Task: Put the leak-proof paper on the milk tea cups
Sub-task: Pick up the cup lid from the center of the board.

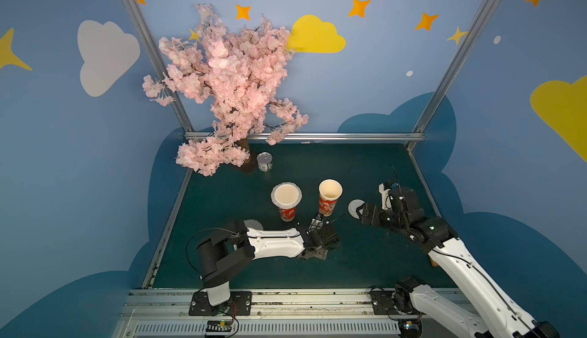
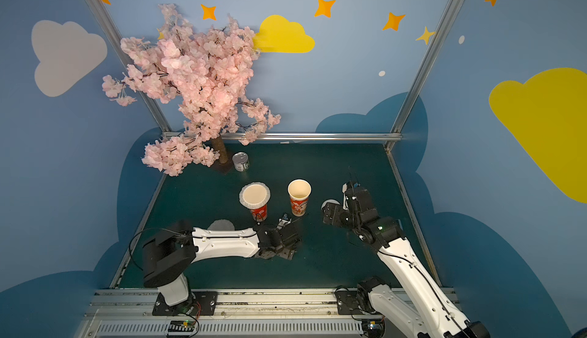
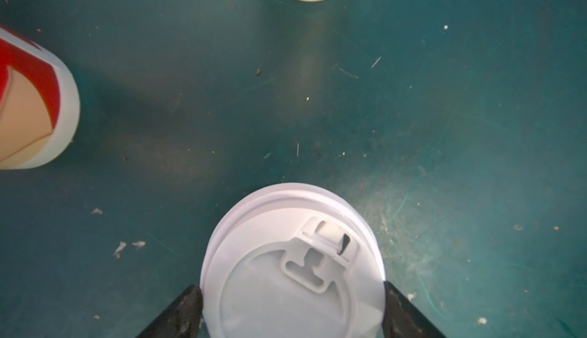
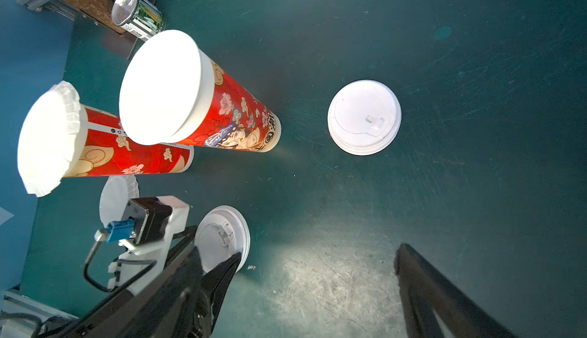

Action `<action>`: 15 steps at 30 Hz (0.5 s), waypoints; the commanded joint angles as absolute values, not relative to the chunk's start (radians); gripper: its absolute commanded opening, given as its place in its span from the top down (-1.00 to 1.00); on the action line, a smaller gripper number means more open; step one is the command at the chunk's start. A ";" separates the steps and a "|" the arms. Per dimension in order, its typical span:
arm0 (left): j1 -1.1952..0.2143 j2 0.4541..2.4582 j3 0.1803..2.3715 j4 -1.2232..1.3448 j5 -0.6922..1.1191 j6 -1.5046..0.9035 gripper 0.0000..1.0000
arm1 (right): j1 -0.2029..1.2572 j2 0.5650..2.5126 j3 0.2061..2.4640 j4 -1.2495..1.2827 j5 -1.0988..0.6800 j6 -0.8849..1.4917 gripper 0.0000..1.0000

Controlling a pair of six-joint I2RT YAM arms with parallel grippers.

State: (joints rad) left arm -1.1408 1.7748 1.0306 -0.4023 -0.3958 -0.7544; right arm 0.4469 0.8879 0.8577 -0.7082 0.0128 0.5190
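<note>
Two red printed milk tea cups stand mid-mat. The left cup (image 1: 287, 214) wears a scalloped leak-proof paper (image 1: 286, 194) over its mouth; the right cup (image 1: 328, 204) has a bare mouth. Another leak-proof paper (image 1: 254, 224) lies flat on the mat behind my left arm. My left gripper (image 3: 292, 288) sits low in front of the cups, its fingers (image 3: 190, 304) pressed against both sides of a white plastic lid (image 3: 292, 273). My right gripper (image 4: 295, 250) hangs open and empty, just right of the bare cup.
A second white lid (image 4: 363, 117) lies on the mat below my right gripper (image 1: 360, 212). A pink blossom tree (image 1: 228, 82) and a small tin can (image 1: 265, 161) stand at the back left. Metal rails (image 1: 305, 136) edge the green mat.
</note>
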 commanded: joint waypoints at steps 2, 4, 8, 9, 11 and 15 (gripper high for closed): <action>-1.142 1.783 1.048 -0.421 -0.401 -0.743 -0.66 | 0.451 0.879 0.845 -0.706 0.003 0.527 -0.89; -1.147 1.775 1.051 -0.429 -0.403 -0.742 -0.65 | 0.451 0.879 0.845 -0.706 0.003 0.527 -0.89; -1.155 1.762 1.066 -0.458 -0.407 -0.744 -0.63 | 0.452 0.876 0.846 -0.707 0.002 0.528 -0.89; -1.159 1.757 1.069 -0.466 -0.407 -0.744 -0.63 | 0.451 0.876 0.846 -0.707 0.000 0.528 -0.89; -1.164 1.745 1.074 -0.479 -0.404 -0.749 -0.63 | 0.451 0.876 0.846 -0.706 0.000 0.529 -0.89; -1.172 1.697 1.088 -0.522 -0.393 -0.763 -0.60 | 0.453 0.876 0.853 -0.710 0.000 0.529 -0.89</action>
State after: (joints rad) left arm -1.1667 1.7569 1.0580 -0.4622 -0.3954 -0.7521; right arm 0.4477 0.8875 0.8577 -0.7086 0.0059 0.5198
